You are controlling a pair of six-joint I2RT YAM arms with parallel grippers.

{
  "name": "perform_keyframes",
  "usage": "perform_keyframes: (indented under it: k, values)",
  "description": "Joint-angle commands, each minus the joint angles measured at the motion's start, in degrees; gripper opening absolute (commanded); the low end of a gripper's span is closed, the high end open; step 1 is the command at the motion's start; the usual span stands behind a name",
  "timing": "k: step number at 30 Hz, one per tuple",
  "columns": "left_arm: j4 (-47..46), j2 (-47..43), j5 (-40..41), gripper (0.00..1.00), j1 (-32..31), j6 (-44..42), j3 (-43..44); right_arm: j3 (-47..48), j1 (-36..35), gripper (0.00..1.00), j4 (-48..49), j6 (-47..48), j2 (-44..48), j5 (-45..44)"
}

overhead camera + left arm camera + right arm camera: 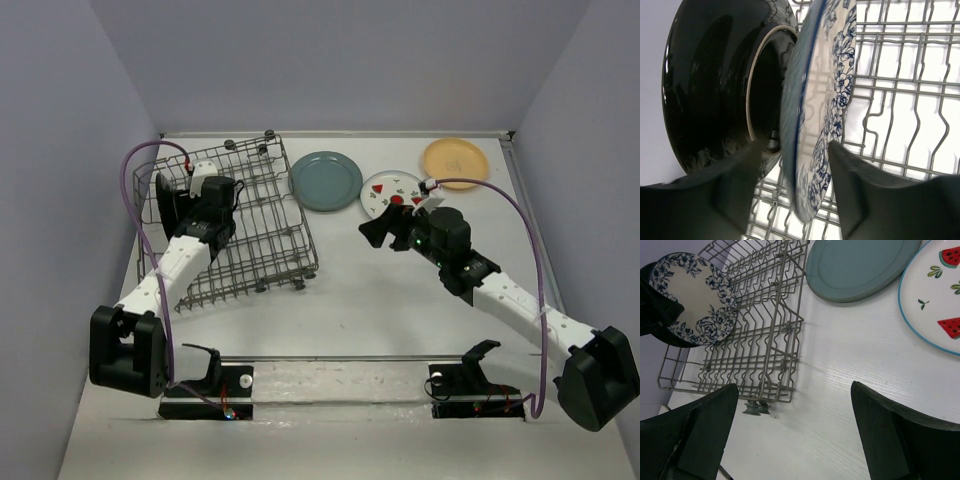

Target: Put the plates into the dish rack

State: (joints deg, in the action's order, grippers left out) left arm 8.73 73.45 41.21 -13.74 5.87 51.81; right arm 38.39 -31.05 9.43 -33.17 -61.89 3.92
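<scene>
The grey wire dish rack [262, 225] stands at the left of the table. A black-rimmed plate [710, 90] and a blue-and-white floral plate [827, 100] stand on edge in its left end. My left gripper [796, 167] is open and straddles the floral plate, with a gap on the left side; in the top view [197, 205] it hides that plate. The teal plate [326, 181], watermelon plate [390, 190] and yellow-orange plate [455, 158] lie flat at the back. My right gripper [380, 232] is open and empty above the table [795, 435].
The rack sits skewed, its black wheels [756, 409] at the far and near right corners. The right wrist view shows the rack [760, 325], the floral plate [692, 297], the teal plate [860, 265] and the watermelon plate [935, 295]. Walls enclose the table [380, 300].
</scene>
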Motion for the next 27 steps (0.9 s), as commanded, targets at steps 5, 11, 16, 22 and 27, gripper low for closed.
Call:
perform_keyframes:
  k: [5,11,16,22,27]
  values:
    - [-0.47,-2.43,1.33,0.85,0.11,2.57,3.21,-0.95,0.81,0.99,2.52,1.09,2.12,-0.5]
    - [-0.47,-6.72,-4.2,0.98,-0.06,3.97,4.87,-0.77,1.34,0.99,1.64,2.67,1.68,-3.22]
    - [-3.02,-13.67,-9.12,0.99,-0.24,4.15,5.76,-0.51,1.87,0.99,1.38,3.55,0.28,-5.68]
    - [-5.13,-22.8,-18.26,0.99,-0.68,5.29,6.37,0.28,2.4,0.98,1.47,3.38,-4.29,-8.49]
    - [-5.74,-28.27,-26.78,0.99,-3.13,6.52,6.64,0.63,5.29,0.93,0.94,1.71,-6.84,-12.88]
